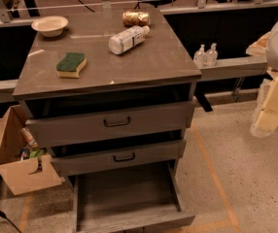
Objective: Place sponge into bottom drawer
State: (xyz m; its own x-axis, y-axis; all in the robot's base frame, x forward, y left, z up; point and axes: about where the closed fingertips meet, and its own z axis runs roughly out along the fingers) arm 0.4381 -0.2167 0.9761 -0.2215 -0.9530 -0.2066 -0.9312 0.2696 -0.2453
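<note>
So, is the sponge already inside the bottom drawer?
No, the sponge lies on the cabinet top, the bottom drawer stands pulled out below, and the gripper is at the right edge, apart from both.

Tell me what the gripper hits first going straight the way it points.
Likely the floor right of the cabinet; the gripper, at the right edge, points down, slightly left. Depth is unclear.

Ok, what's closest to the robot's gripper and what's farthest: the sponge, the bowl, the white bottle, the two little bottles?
The gripper hangs at the right edge, beside the cabinet.
1. Two little bottles, on the ledge right of it.
2. White bottle, lying on the cabinet top.
3. Sponge, front left of the top.
4. Bowl, back left corner.
</note>
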